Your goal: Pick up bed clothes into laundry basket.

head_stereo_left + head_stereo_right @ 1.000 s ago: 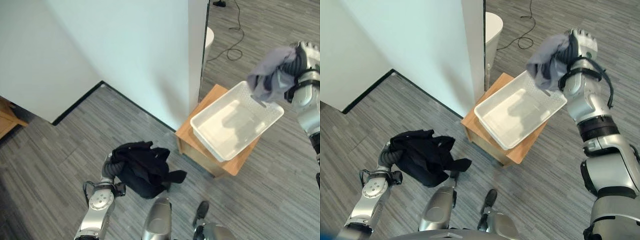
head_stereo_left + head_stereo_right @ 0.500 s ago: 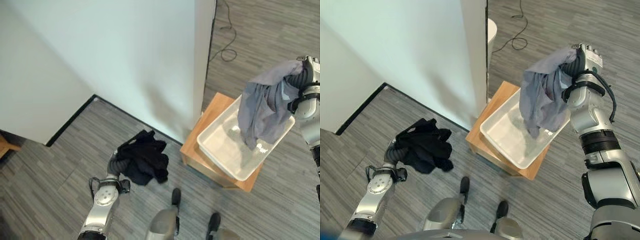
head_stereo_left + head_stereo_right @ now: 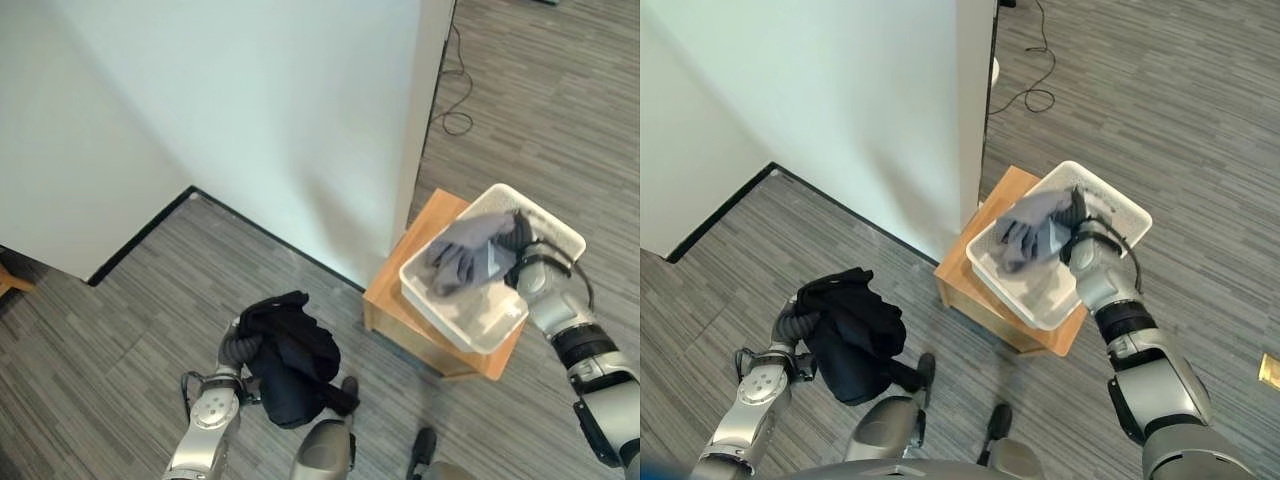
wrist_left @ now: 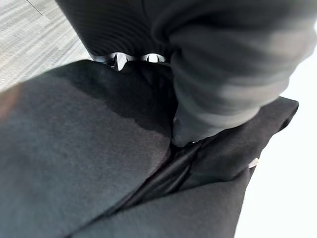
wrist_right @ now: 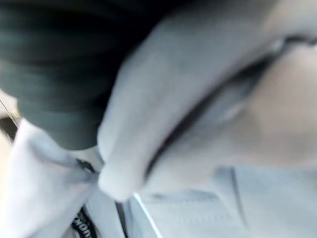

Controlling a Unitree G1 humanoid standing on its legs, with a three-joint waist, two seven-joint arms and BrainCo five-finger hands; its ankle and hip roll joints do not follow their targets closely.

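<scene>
A white laundry basket (image 3: 556, 214) stands on a small wooden side table (image 3: 398, 296) beside the wall's corner. A grey garment (image 3: 462, 252) lies bunched inside the basket, and my right hand (image 3: 522, 248) is down in the basket with it, shut on the cloth. The right wrist view has that grey cloth (image 5: 208, 99) pressed close against the hand's dark cover. Low on my left, my left hand (image 3: 237, 346) is shut on a black garment (image 3: 292, 358), which hangs in a bundle above the floor. In the left wrist view the black garment (image 4: 89, 148) lies just past the hand.
A white wall (image 3: 250, 110) juts out to a corner right behind the side table. A thin black cable (image 3: 456, 112) trails over the grey plank floor beyond the corner. A piece of wooden furniture (image 3: 6, 283) shows at the far left edge.
My right hand has come down from above the basket, bringing the hanging grey garment into it. The left hand still holds the black garment, now a little lower. The camera has shifted.
</scene>
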